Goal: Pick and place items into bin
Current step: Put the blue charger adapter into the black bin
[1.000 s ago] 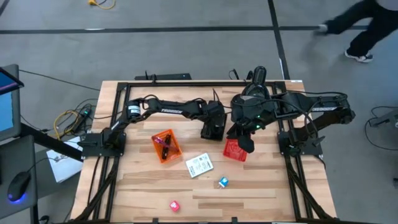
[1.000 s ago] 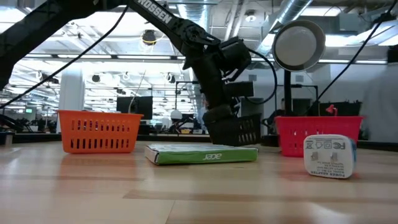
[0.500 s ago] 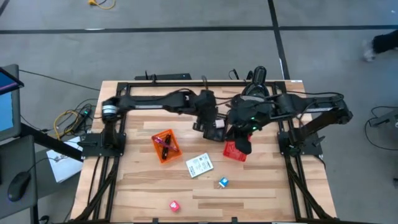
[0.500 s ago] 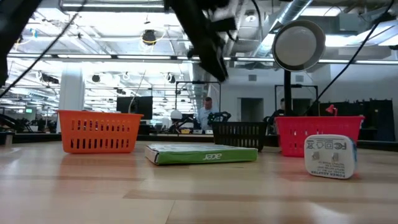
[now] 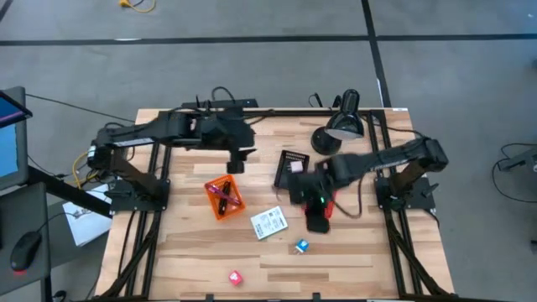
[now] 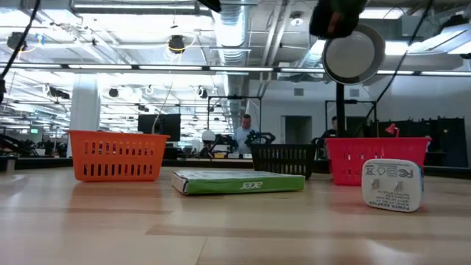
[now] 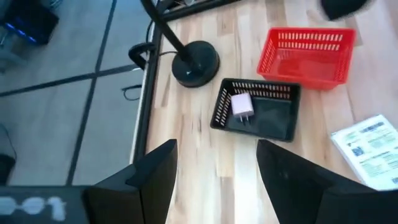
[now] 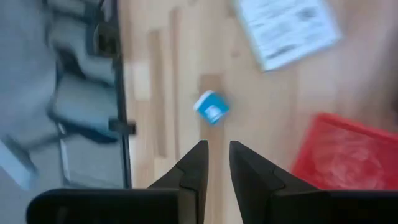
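Wooden desk (image 5: 185, 252) carries three mesh bins: black plastic bin (image 7: 256, 109) holding a white plug adapter (image 7: 240, 105), red plastic basket (image 7: 306, 50), orange plastic basket (image 5: 224, 197). Right claw (image 5: 317, 220), fingers nearly closed and empty, hangs over the red basket's edge; left claw (image 7: 214, 180), open and empty, waits near the desk's back. Step in hand: probably reaching; next the right claw must open wider. White printed packet (image 5: 268, 222) lies beside it; small blue cube (image 8: 211, 107) just ahead.

White packet (image 5: 268, 222), blue cube (image 5: 300, 246), pink cube (image 5: 236, 276) loose on table.
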